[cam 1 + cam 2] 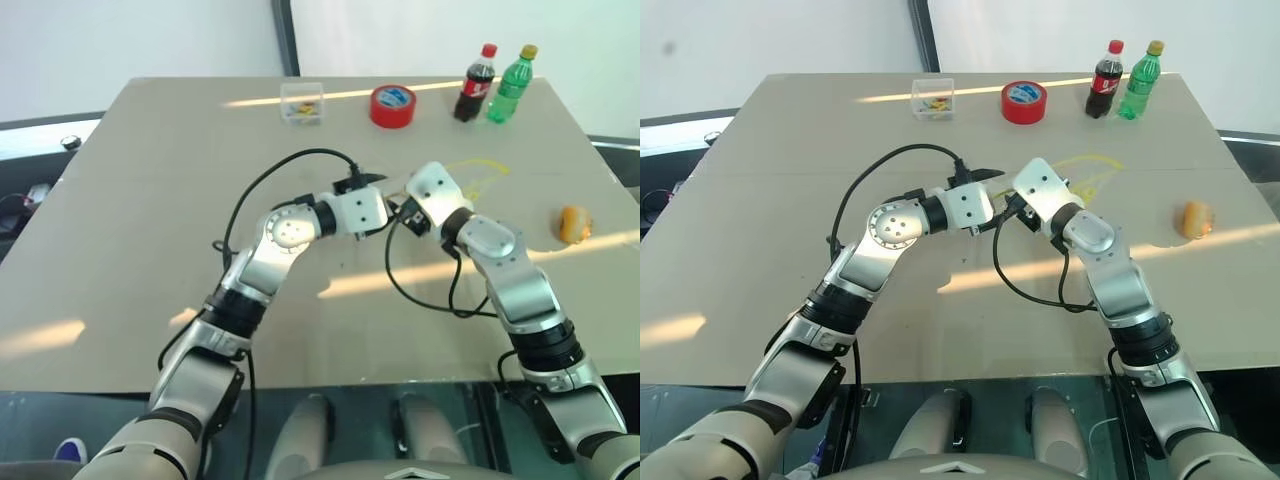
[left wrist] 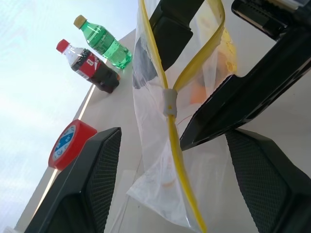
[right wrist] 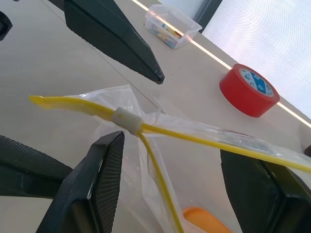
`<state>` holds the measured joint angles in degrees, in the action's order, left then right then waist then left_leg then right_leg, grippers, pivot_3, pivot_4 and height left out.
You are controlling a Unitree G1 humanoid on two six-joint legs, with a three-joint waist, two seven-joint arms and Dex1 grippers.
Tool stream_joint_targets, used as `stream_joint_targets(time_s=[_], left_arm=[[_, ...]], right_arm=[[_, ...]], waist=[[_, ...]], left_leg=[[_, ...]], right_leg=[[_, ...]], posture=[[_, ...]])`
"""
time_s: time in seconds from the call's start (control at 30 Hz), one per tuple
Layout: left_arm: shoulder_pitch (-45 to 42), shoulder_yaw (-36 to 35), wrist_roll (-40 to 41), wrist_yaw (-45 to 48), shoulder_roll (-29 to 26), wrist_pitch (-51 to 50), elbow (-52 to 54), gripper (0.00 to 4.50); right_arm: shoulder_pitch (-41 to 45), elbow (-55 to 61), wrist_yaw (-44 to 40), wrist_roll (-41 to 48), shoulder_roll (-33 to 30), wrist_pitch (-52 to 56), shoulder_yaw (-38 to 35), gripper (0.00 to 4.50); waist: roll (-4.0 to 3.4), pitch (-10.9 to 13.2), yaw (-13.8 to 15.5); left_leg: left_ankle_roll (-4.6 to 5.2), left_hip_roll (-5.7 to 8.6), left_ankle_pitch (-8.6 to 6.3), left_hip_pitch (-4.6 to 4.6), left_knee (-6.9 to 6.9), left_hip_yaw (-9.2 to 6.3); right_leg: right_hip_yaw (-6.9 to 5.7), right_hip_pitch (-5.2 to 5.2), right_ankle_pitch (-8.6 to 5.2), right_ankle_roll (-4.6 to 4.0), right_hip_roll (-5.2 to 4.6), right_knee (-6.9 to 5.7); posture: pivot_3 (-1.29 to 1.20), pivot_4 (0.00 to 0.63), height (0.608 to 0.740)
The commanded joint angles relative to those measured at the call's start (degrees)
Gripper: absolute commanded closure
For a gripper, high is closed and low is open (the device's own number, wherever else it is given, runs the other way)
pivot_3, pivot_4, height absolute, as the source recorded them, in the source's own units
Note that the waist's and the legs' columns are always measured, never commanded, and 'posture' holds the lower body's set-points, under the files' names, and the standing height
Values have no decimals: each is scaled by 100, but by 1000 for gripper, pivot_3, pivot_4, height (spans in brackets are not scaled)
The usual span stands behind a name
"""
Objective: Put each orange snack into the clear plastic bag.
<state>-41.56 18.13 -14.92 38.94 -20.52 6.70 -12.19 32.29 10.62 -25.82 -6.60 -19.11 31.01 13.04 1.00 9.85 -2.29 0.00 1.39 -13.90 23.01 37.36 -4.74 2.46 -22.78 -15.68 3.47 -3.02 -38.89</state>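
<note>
1. Black, the two fingers of the left gripper (image 2: 170, 189) stand spread wide on either side of the clear plastic bag (image 2: 160, 160) with the yellow seal strip, neither pad visibly pressing the film.
2. Between the fingers of the right gripper (image 3: 165, 194) the same bag hangs; its jaws stand apart, and whether they pinch the film cannot be told.
3. Both grippers meet over the middle of the beige table (image 1: 150, 200), the bag between them.
4. The bag's seal strip runs crosswise in the right wrist view as its long axis, forking at a small white slider (image 3: 127, 120) into a partly open mouth.
5. One orange snack (image 3: 206, 221), rounded and glossy, shows through the film low in the bag.
6. The other orange-brown bun-like snack (image 1: 574, 223) lies on the table well to the right, apart from both arms.
7. At the far edge stand a small clear rigid box (image 1: 301, 101), a red tape roll (image 1: 392, 105), a cola bottle (image 1: 475, 83) and a green bottle (image 1: 511, 84).
</note>
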Motion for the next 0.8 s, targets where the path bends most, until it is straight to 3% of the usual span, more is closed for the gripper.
stream_joint_targets(time_s=[0.03,0.1,0.27,0.8], left_arm=[[-81,-50,-17,-110,-2,129,318,1142],[-84,-52,-32,-119,1,126,304,1734],[-81,-27,-47,-130,-15,146,282,3952],[-132,-159,-5,-279,3,10,112,4009]], right_arm=[[6,151,-1,10,24,-40,-12,1324],[11,149,0,4,4,-33,-27,1324],[0,149,-14,-32,-63,-30,-49,1324],[-254,379,-283,-342,-870,-369,-146,1324]], waist=[[0,0,0],[0,0,1],[0,0,0],[0,0,-4]], left_leg=[[0,0,0,0,0,0],[0,0,0,0,0,0],[0,0,0,0,0,0],[1,0,0,1,3,0]], right_leg=[[0,0,0,0,0,0],[0,0,0,0,0,0],[0,0,0,0,0,0],[0,1,0,0,0,0]], posture=[[0,150,740],[0,150,740],[0,150,740],[0,150,740]])
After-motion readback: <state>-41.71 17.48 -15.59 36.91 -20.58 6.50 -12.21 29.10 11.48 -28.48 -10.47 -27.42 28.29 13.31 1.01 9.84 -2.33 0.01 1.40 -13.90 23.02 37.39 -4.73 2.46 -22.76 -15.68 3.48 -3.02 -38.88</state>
